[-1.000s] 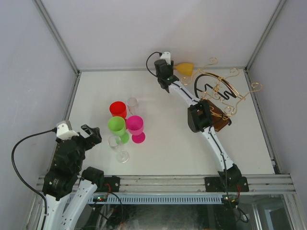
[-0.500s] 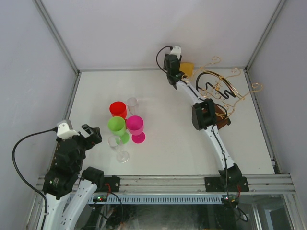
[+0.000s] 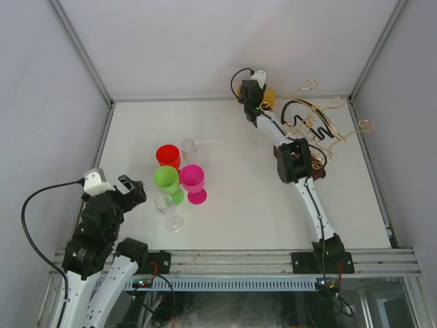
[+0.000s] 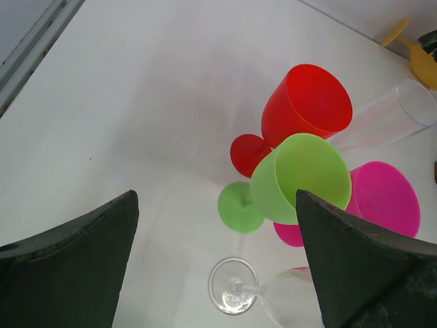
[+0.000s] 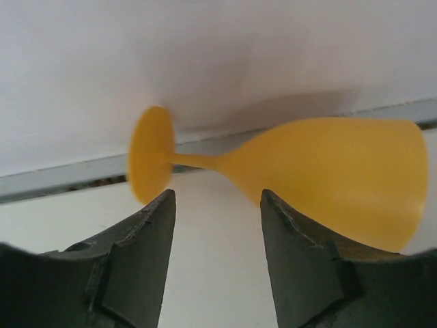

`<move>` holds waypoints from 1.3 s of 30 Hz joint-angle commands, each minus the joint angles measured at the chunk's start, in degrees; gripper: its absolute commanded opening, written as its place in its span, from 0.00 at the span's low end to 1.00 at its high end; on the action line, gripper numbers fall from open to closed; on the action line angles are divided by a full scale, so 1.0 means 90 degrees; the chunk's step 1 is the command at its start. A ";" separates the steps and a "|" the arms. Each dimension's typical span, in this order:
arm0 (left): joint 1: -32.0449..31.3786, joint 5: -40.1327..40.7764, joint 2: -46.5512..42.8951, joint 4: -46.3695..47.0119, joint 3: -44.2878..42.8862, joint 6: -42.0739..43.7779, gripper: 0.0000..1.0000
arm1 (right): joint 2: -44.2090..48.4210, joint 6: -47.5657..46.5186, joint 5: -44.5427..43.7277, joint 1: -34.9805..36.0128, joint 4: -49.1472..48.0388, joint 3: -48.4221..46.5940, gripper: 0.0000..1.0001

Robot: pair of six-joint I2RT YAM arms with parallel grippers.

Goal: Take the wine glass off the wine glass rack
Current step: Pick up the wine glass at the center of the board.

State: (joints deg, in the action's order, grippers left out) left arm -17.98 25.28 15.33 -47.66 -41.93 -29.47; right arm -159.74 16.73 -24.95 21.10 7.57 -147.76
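A yellow wine glass (image 3: pixel 270 99) lies at the back, off to the left of the wine glass rack (image 3: pixel 317 126), which has a brown base, a black wavy arch and gold wire arms. In the right wrist view the yellow wine glass (image 5: pixel 328 174) lies sideways across the frame, foot to the left and bowl to the right. Its thin stem sits just beyond the tips of my right gripper (image 5: pixel 217 195). The jaws stand apart on either side of the stem and do not touch it. My left gripper (image 3: pixel 133 191) is wide open and empty at the near left.
Red (image 3: pixel 167 154), green (image 3: pixel 166 179) and pink (image 3: pixel 192 178) glasses stand clustered left of centre, with a clear glass (image 3: pixel 188 147) behind and another (image 3: pixel 164 201) in front. The back wall is close behind the yellow glass. Metal frame rails border the table.
My right gripper has travelled right along the back edge, up to the yellow glass. The glass itself has barely moved. The left arm has shifted slightly.
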 commanded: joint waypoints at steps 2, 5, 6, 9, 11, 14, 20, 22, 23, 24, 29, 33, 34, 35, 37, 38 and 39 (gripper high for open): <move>0.0036 0.0126 -0.0063 0.0159 0.0108 -0.0104 1.00 | 0.1005 -0.0194 -0.0418 -0.0219 0.0026 0.0241 0.54; 0.0037 0.0121 -0.0073 0.0159 0.0114 -0.0104 1.00 | 0.1342 -0.0411 -0.0310 -0.0281 -0.0041 0.0634 0.58; 0.0039 0.0121 -0.0075 0.0159 0.0109 -0.0103 1.00 | 0.1374 -0.0467 -0.0349 -0.0278 -0.0020 0.0637 0.59; 0.0040 0.0111 -0.0073 0.0159 0.0109 -0.0104 1.00 | 0.1563 -0.0571 -0.0446 -0.0284 -0.0158 0.0841 0.61; 0.0043 0.0111 -0.0065 0.0159 0.0109 -0.0105 1.00 | 0.1624 -0.0633 -0.0668 -0.0319 -0.0229 0.0895 0.63; 0.0043 0.0121 -0.0052 0.0159 0.0113 -0.0102 1.00 | 0.1601 -0.0213 -0.0418 -0.0534 0.0062 0.0836 0.64; 0.0049 0.0102 -0.0009 0.0170 0.0109 -0.0103 1.00 | 0.1387 0.0143 -0.0014 -0.0690 0.0412 0.0871 0.67; 0.0044 0.0102 0.0004 0.0169 0.0110 -0.0104 1.00 | 0.1305 0.0233 -0.0048 -0.0690 0.0425 0.0868 0.68; 0.0043 0.0102 0.0014 0.0169 0.0109 -0.0109 1.00 | 0.1280 0.0310 -0.0110 -0.0699 0.0474 0.0862 0.68; 0.0048 0.0102 0.0014 0.0164 0.0108 -0.0105 1.00 | 0.1275 0.0384 -0.0195 -0.0710 0.0484 0.0875 0.68; 0.0044 0.0105 0.0039 0.0166 0.0108 -0.0102 1.00 | 0.1210 0.1040 0.0287 -0.0948 0.0616 0.0901 0.68; 0.0044 0.0097 0.0064 0.0168 0.0116 -0.0104 1.00 | 0.1120 0.1140 0.0746 -0.1007 0.0695 0.0930 0.69; 0.0044 0.0092 0.0071 0.0168 0.0112 -0.0104 1.00 | 0.1094 0.1167 0.0783 -0.1012 0.0734 0.0921 0.69; 0.0046 0.0092 0.0069 0.0166 0.0111 -0.0103 1.00 | 0.1074 0.1202 0.0772 -0.1016 0.0769 0.0928 0.69; 0.0046 0.0091 0.0083 0.0167 0.0108 -0.0104 1.00 | 0.1043 0.1322 0.0646 -0.1025 0.0838 0.0903 0.69; 0.0045 0.0092 0.0088 0.0168 0.0108 -0.0104 1.00 | 0.1058 0.1336 0.0530 -0.1031 0.0813 0.0918 0.69; 0.0052 0.0092 0.0093 0.0173 0.0108 -0.0102 1.00 | 0.1059 0.1317 0.0452 -0.1036 0.0798 0.0913 0.69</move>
State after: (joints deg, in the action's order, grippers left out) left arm -17.96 25.32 15.33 -47.68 -41.93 -29.47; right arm -149.91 26.22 -19.99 12.67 14.94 -139.41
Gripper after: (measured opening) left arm 0.998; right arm 0.688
